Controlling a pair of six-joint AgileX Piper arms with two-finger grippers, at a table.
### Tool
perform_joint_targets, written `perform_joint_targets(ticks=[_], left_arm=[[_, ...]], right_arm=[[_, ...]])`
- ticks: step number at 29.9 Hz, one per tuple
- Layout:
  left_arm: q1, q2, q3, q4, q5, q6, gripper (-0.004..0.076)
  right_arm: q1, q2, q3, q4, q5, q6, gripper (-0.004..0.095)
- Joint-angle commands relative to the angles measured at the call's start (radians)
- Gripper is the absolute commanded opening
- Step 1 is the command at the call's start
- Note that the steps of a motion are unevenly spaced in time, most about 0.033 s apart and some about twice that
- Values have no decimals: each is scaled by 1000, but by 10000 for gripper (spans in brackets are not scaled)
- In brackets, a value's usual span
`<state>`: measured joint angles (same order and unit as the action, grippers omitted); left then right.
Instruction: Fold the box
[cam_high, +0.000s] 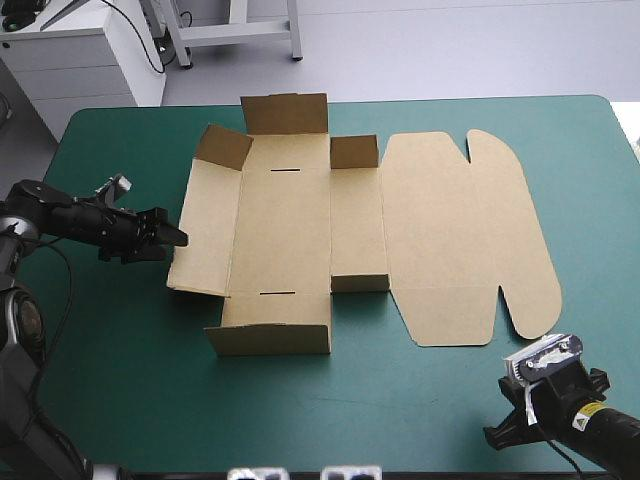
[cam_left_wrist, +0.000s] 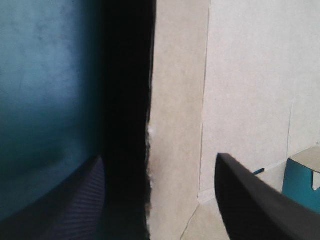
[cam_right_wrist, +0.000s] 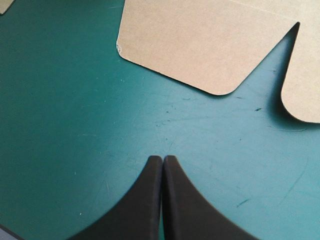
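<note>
The brown box (cam_high: 300, 215) lies as a cut sheet in the middle of the teal-green table. Its left panel (cam_left_wrist: 175, 125) is tilted slightly up, and its far flaps and near wall (cam_high: 270, 340) are raised. The lid (cam_high: 460, 235) lies flat to the right. My left gripper (cam_high: 176, 237) is at the left panel's outer edge. It is open, and the left wrist view has that edge between its fingers (cam_left_wrist: 159, 156). My right gripper (cam_right_wrist: 163, 158) is shut and holds nothing. It hovers over bare cover near the table's front right, short of the lid's rounded near corner (cam_right_wrist: 210, 55).
Bare teal-green cover (cam_high: 130, 350) runs along the near side and left of the box. A white cabinet (cam_high: 80, 60) stands beyond the table's far left corner.
</note>
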<state>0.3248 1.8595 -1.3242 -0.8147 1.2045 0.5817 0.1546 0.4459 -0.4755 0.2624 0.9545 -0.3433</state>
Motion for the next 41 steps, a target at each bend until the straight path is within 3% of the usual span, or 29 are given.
perform_joint_targets(ticks=[1,19,22,27,41], left_arm=[[-4,-24,-32,-55,88,9,477],[-141,45,-32,-109,67,21,470],[-143,50,-32,-120,45,6,377],[-143,50,-32,-123,8,-24,-7],[-245,50,-69,-106,25,159,-8]], right_arm=[[0,5,-25,13,-41,-6,-20],[0,5,-25,13,-41,-2,-20],[0,5,-25,15,-41,-2,-20],[0,5,-25,15,-41,-2,-20],[0,5,-25,15,-41,-2,-20]])
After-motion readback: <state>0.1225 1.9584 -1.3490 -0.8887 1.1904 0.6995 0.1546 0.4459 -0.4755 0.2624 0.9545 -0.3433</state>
